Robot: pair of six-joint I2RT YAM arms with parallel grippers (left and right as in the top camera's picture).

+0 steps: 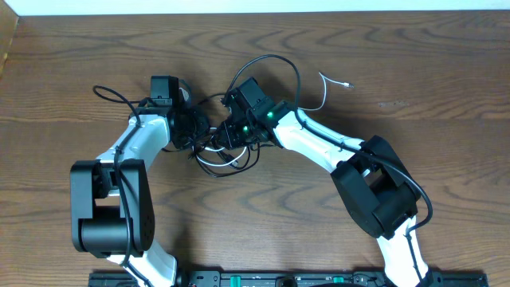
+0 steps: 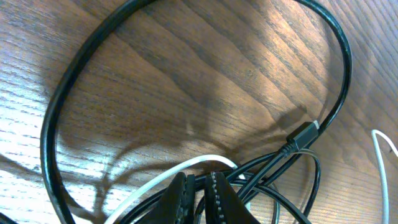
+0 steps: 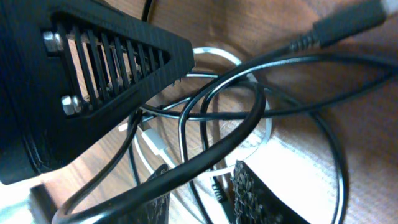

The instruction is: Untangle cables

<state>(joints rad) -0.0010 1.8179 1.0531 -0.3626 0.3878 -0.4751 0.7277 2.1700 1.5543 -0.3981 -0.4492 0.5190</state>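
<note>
Near the middle of the table (image 1: 414, 56), slightly to the left, the cables (image 1: 223, 159) lie knotted between the two arms, and one white cord (image 1: 324, 88) trails off to the far right. The left gripper (image 2: 200, 186) is pressed together low in the knot. Whether a strand is pinched there cannot be told, though the white cord seems to run right up to its tips. The right gripper (image 3: 202, 199) is spread partway, and a black cord (image 3: 211, 152) crosses the gap between its jaws without being clamped.

Should those jaws be brought together here, more than one strand could be caught, since black and white lines cross in the gap. A pull would then tighten the knot rather than loosen it. A knock between the grippers is also to be feared, because they stand so near each other.

How close the grippers are, and where the white end trails, is shown only from overhead. A wide black loop (image 2: 50, 124) and a plug (image 2: 301, 134) lying on the wood are given by the left wrist view. The crossings are shown best by the right wrist view, where a slatted black part (image 3: 93, 81), probably of the other arm, blocks the left side.
</note>
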